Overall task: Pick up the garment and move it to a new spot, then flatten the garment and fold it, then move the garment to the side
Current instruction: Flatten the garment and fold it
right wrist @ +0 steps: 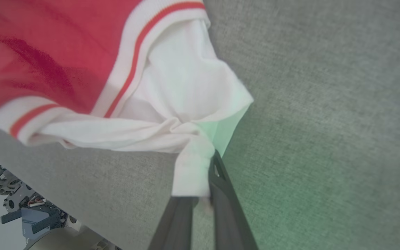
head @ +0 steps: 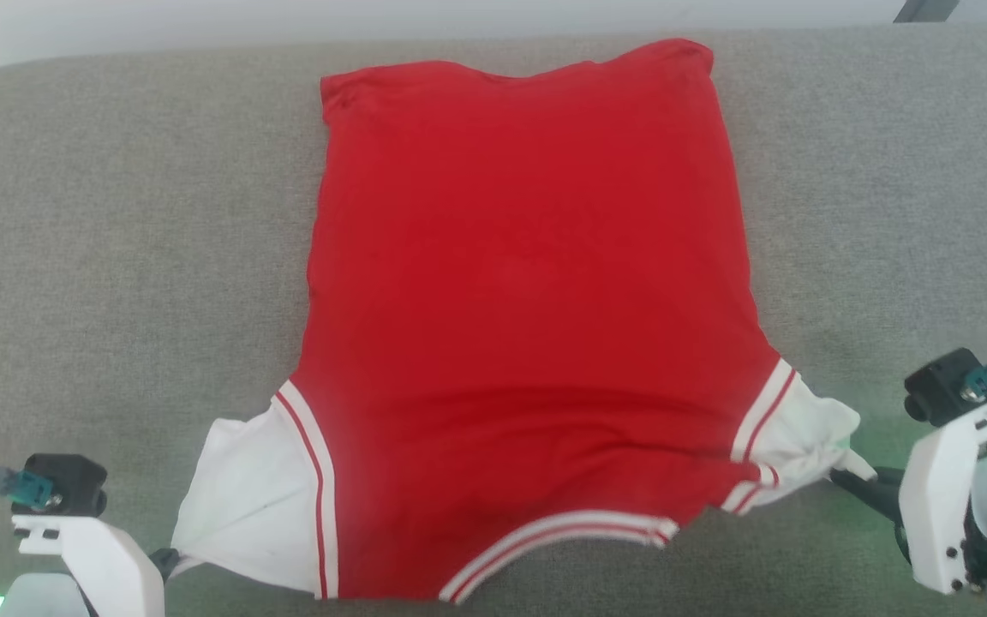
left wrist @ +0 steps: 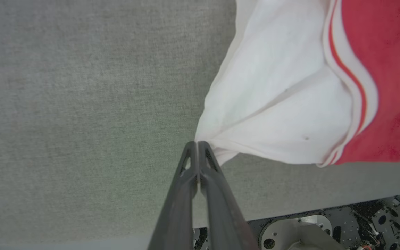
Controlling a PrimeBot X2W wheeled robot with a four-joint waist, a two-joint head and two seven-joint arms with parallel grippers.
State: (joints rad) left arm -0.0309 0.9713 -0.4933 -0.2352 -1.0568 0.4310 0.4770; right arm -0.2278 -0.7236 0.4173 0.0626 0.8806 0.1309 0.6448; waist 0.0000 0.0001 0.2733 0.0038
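My left hand is pinched tight on the left sleeve tip. The garment lies spread mid-table, collar near. My right hand clamps the right sleeve. I judge it light and limp; the seams would hold firmer.

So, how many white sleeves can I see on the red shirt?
2. The left sleeve is pinched by the left gripper, the right sleeve is bunched in the right gripper.
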